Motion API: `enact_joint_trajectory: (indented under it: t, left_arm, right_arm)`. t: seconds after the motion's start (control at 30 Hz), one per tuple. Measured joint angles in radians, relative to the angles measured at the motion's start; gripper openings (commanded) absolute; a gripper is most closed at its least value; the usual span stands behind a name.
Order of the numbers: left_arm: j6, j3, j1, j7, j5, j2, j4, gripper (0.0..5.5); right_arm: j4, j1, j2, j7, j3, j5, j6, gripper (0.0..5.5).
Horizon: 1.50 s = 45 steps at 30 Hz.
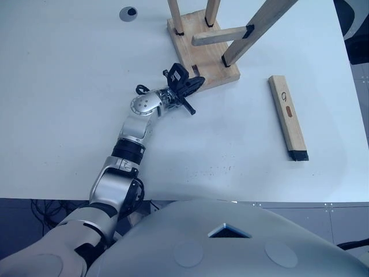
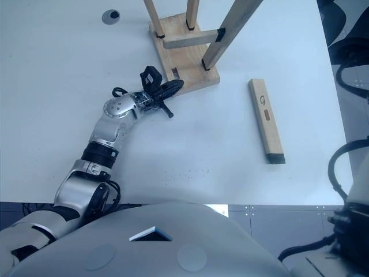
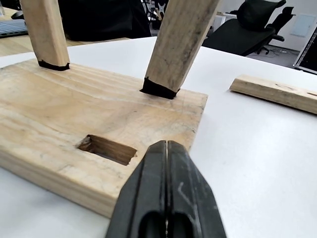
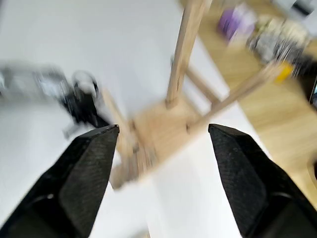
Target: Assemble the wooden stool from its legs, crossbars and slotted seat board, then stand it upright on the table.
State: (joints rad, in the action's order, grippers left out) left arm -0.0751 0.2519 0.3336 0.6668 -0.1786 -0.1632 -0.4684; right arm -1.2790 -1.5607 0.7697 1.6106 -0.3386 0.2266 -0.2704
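A round grey cable port point(image 1: 128, 12) with a dark centre sits near the far edge of the white table point(image 1: 69, 115), while black cables point(image 1: 43, 210) trail below its near edge over grey floor panels point(image 1: 300, 216). Behind the table stand black office chairs point(image 3: 247, 29); off to one side, a wooden desk point(image 4: 277, 99) carries blurred clutter, some of it purple point(image 4: 230, 22).

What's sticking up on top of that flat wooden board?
Three legs stand in its slots, a crossbar reaching one leg; one slot is empty. Leg ends inside the slots are hidden.
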Motion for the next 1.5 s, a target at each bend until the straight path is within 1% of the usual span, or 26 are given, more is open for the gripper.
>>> enact_joint_trajectory:
  t: [0.03, 0.1, 0.17, 0.2, 0.27, 0.3, 0.37, 0.4, 0.43, 0.47, 0.57, 0.63, 0.7, 0.77, 0.87, 0.9, 1.0, 1.1, 1.23, 1.4, 1.5]
  left_arm:
    - [-0.039, 0.008, -0.006, 0.005, 0.000, -0.017, 0.038, 0.00]
    - [-0.118, 0.015, -0.041, 0.039, -0.001, -0.089, 0.137, 0.00]
    - [-0.199, 0.020, -0.076, 0.075, 0.001, -0.161, 0.227, 0.00]
    - [-0.268, 0.030, -0.126, 0.119, -0.012, -0.226, 0.285, 0.00]
    - [-0.321, 0.028, -0.162, 0.177, -0.027, -0.317, 0.359, 0.00]
    - [-0.340, 0.020, -0.169, 0.194, -0.036, -0.350, 0.383, 0.00]
    - [-0.350, -0.007, -0.178, 0.209, -0.061, -0.376, 0.404, 0.00]
    - [-0.360, -0.024, -0.187, 0.213, -0.081, -0.382, 0.413, 0.00]
    - [-0.382, -0.047, -0.205, 0.215, -0.100, -0.386, 0.428, 0.00]
    - [-0.397, -0.069, -0.225, 0.216, -0.124, -0.388, 0.440, 0.00]
    - [-0.462, -0.158, -0.296, 0.207, -0.192, -0.393, 0.488, 0.00]
    - [-0.513, -0.229, -0.357, 0.157, -0.225, -0.391, 0.532, 0.00]
    - [-0.557, -0.315, -0.434, 0.046, -0.242, -0.366, 0.591, 0.00]
    - [-0.575, -0.358, -0.465, -0.047, -0.249, -0.304, 0.629, 0.00]
    - [-0.575, -0.385, -0.462, -0.114, -0.264, -0.256, 0.637, 0.00]
    - [-0.575, -0.392, -0.457, -0.136, -0.265, -0.241, 0.639, 0.00]
    - [-0.571, -0.410, -0.455, -0.185, -0.285, -0.187, 0.688, 0.00]
    - [-0.571, -0.412, -0.458, -0.207, -0.297, -0.158, 0.715, 0.00]
    - [-0.561, -0.413, -0.455, -0.224, -0.307, -0.131, 0.724, 0.00]
    - [-0.531, -0.411, -0.437, -0.244, -0.306, -0.108, 0.721, 0.00]
    - [-0.529, -0.411, -0.420, -0.246, -0.306, -0.106, 0.720, 0.00]
  right_arm:
    - [0.005, 0.000, 0.024, 0.000, 0.055, 0.040, -0.038, 2.65]
    - [0.005, 0.001, 0.080, -0.012, 0.166, 0.094, -0.083, 2.26]
    - [0.017, 0.026, 0.120, -0.053, 0.245, 0.121, -0.086, 1.95]
    - [0.062, 0.100, 0.143, -0.103, 0.298, 0.138, -0.076, 1.95]
    - [0.128, 0.273, 0.150, -0.193, 0.357, 0.138, -0.066, 1.95]
    - [0.205, 0.395, 0.147, -0.277, 0.403, 0.140, -0.068, 1.95]
    - [0.374, 0.620, 0.131, -0.445, 0.501, 0.171, -0.113, 2.22]
    - [0.458, 0.709, 0.106, -0.519, 0.551, 0.180, -0.142, 2.44]
    - [0.575, 0.823, 0.070, -0.616, 0.616, 0.210, -0.194, 2.52]
    - [0.668, 0.911, 0.038, -0.685, 0.657, 0.229, -0.238, 2.71]
    - [0.986, 1.161, -0.080, -0.871, 0.709, 0.266, -0.400, 3.34]
    - [1.192, 1.292, -0.138, -0.979, 0.710, 0.293, -0.546, 3.67]
    - [1.367, 1.372, -0.170, -1.076, 0.674, 0.313, -0.726, 3.67]
    - [1.426, 1.390, -0.166, -1.104, 0.609, 0.308, -0.806, 3.67]
    - [1.441, 1.408, -0.161, -1.127, 0.536, 0.281, -0.873, 3.67]
    - [1.435, 1.414, -0.156, -1.131, 0.521, 0.271, -0.866, 3.67]
    - [1.380, 1.420, -0.087, -1.119, 0.495, 0.233, -0.869, 3.67]
    - [1.355, 1.425, -0.084, -1.104, 0.489, 0.213, -0.852, 3.67]
    - [1.338, 1.343, -0.080, -1.087, 0.492, 0.198, -0.778, 3.67]
    - [1.322, 1.379, -0.006, -1.016, 0.371, 0.155, -0.792, 3.67]
    - [1.325, 1.403, 0.020, -0.999, 0.333, 0.125, -0.768, 3.24]
